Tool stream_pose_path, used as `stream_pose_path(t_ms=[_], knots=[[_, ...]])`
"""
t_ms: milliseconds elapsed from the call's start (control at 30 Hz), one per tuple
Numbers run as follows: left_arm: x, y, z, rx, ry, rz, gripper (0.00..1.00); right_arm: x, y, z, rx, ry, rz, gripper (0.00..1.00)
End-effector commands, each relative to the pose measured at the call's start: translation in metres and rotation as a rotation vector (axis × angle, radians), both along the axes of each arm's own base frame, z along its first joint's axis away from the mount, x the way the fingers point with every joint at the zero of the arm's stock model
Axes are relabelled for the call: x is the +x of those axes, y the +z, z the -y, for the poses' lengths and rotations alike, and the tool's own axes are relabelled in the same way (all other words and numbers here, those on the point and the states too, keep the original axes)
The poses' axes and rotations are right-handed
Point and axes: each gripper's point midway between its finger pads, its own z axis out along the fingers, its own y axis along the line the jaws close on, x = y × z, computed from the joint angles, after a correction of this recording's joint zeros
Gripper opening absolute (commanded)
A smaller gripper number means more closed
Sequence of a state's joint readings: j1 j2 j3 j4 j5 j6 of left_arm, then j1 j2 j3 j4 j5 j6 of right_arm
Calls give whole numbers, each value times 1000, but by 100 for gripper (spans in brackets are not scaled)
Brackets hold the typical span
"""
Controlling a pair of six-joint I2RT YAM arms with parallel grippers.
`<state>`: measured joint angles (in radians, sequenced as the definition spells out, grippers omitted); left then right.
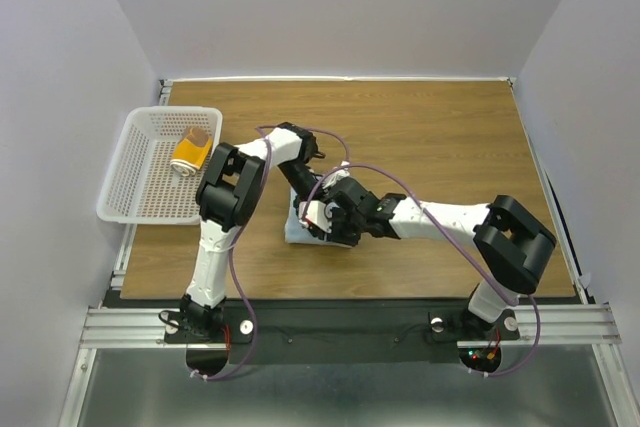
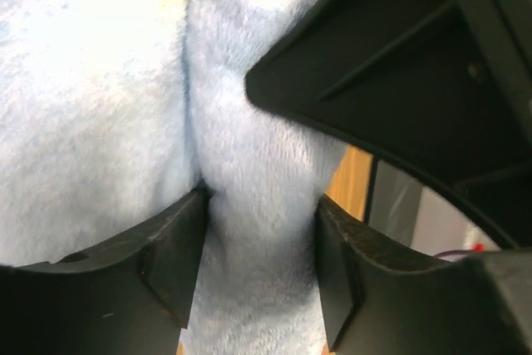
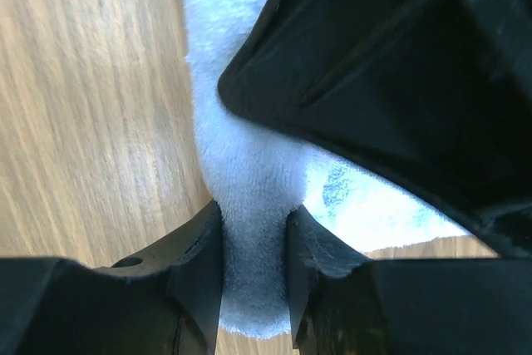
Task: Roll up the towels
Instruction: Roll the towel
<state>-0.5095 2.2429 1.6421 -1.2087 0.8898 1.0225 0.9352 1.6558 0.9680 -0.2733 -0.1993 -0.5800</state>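
Note:
The light blue towel (image 1: pixel 298 228) lies bunched on the wooden table near the middle, mostly hidden under both grippers. My left gripper (image 1: pixel 303 199) is opening around a fold of the blue towel (image 2: pixel 258 205), still between its two fingers. My right gripper (image 1: pixel 318 215) is shut on another fold of the same towel (image 3: pixel 253 230), just above the table. The mustard-yellow towel (image 1: pixel 191 151) sits rolled up inside the white basket (image 1: pixel 135 172) at the left.
The white perforated basket overhangs the table's left edge. Bare wooden table (image 1: pixel 440 137) lies behind and to the right of the arms. White walls close in the table on three sides.

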Motion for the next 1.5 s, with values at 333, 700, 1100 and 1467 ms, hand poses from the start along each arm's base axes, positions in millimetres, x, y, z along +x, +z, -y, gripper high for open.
stream_pose_path(t_ms=[333,700,1100,1467], knots=[[116,75,-60,-12,88,553,83,-48,-3,35,-89,-26,-290,1],[186,214,-133,12,357,1214,99,-49,10,25,25,-146,-693,1],[55,222,-99,-228,192,1405,99,-40,-11,31,28,-185,-1055,1],[-46,93,-24,-217,-257,1224,88,-23,-29,34,38,-232,-1166,3]])
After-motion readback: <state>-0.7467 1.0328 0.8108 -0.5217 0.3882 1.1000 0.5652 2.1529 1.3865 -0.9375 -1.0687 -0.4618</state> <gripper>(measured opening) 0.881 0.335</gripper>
